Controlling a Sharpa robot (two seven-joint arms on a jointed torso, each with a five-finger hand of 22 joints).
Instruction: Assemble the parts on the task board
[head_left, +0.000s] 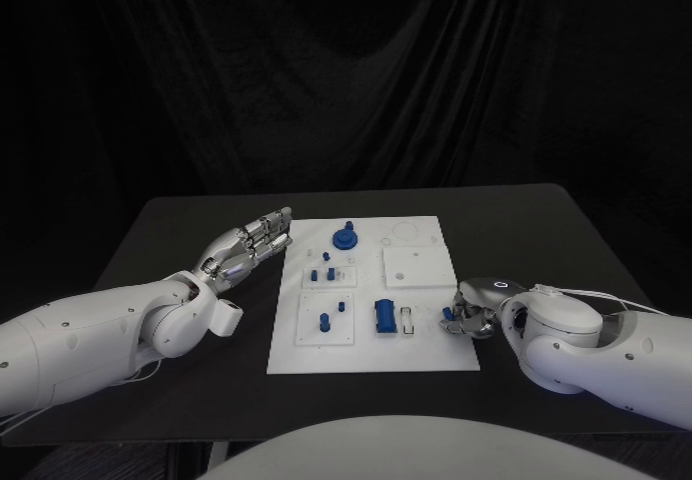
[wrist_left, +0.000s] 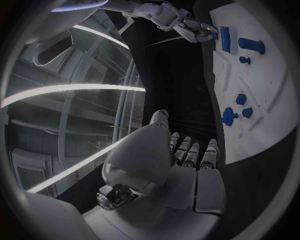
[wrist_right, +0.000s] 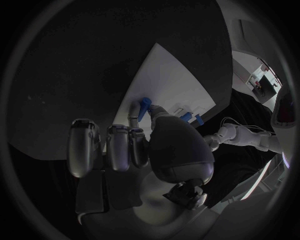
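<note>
The left hand (head_left: 248, 247) reaches forward over the black table (head_left: 173, 225) with its arm stretched out low from the near left, palm turned inward and its fingers (head_left: 268, 229) extended together, nearly straight and holding nothing; their tips stop just beside the left edge of the white task board (head_left: 433, 355), not touching it. In the left wrist view the same fingers (wrist_left: 190, 150) lie side by side, pointing along the board's edge, with the round blue part (wrist_left: 229, 118) a little beyond the fingertips on the board. The right hand (head_left: 473, 312) comes in from the near right, its forearm bent so that the wrist sits beyond the board's right edge and the fingers curl down and inward. Between the thumb and a finger it pinches a small blue part (head_left: 449, 314), held just over the board's right margin; the right wrist view shows this blue piece (wrist_right: 144, 106) poking out beyond the fingertips (wrist_right: 119, 145), against the board's white surface. Just past the right hand's fingers stands a slim pale upright piece (head_left: 410, 321), then a larger blue block (head_left: 384, 315). Farther from them, toward the left hand, small blue pegs (head_left: 325, 321) stand in a square plate, and more pegs (head_left: 330, 270) sit in another plate nearer the left fingertips.
</note>
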